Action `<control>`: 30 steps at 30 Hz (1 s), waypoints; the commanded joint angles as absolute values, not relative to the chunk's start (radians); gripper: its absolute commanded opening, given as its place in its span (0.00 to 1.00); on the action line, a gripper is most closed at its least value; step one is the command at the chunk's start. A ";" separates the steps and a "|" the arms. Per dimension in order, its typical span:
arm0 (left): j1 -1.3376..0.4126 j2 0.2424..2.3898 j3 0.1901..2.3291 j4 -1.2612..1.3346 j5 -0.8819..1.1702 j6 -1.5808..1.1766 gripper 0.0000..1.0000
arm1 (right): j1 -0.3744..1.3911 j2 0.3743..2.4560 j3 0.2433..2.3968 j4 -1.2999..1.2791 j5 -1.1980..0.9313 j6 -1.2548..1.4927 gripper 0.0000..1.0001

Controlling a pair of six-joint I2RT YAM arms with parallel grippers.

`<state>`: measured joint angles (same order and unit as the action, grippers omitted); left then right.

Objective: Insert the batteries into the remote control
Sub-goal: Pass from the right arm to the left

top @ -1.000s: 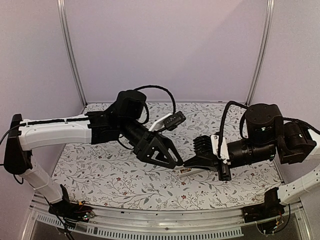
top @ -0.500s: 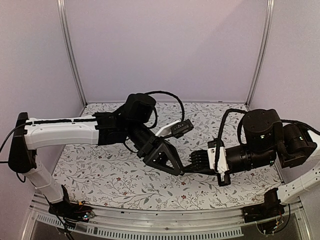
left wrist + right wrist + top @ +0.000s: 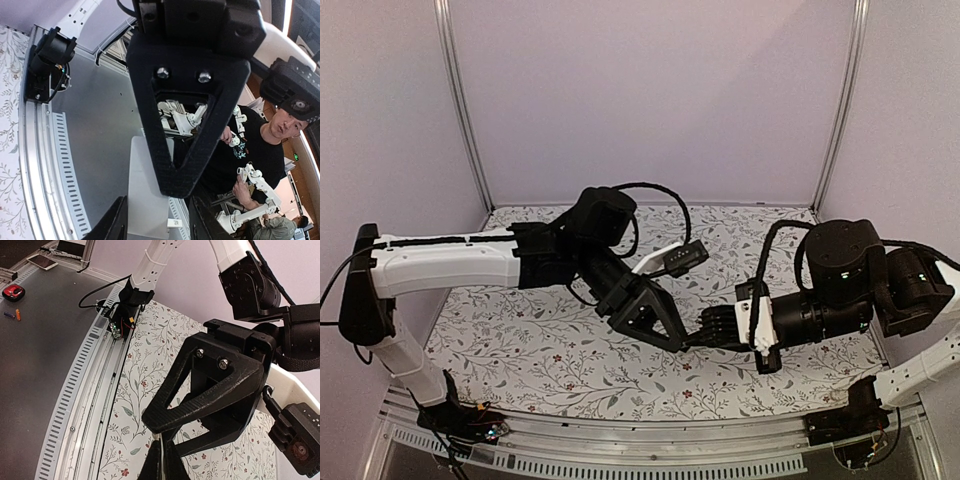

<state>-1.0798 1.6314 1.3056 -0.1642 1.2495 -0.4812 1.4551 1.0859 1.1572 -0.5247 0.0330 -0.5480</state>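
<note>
left gripper [image 3: 158,224] grips the white remote control [image 3: 147,190] at a middling width, lower middle of the left wrist view, held up, probably to steady it for loading. right gripper [image 3: 161,460], fingers pressed together, faces it closely. what look like two batteries lie at the upper left of the right wrist view.

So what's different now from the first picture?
The left gripper swung a little to the right and pinched its jaws in around the white remote control. The right gripper twisted and dipped lower beside it. From above, the remote no longer shows at the right gripper's fingers. Same as before: the right gripper's jaws are shut and both arm bases sit where they were.
</note>
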 commanded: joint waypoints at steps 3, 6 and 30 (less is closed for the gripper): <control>-1.107 1.658 1.323 -0.228 1.285 -0.453 0.44 | 1.457 1.077 1.176 -0.537 0.085 -0.570 0.00; -1.106 1.662 1.332 -0.260 1.282 -0.429 0.46 | 1.457 1.076 1.176 -0.533 0.085 -0.574 0.00; -1.078 1.660 1.369 -0.340 1.247 -0.354 0.20 | 1.457 1.061 1.139 -0.505 0.102 -0.551 0.48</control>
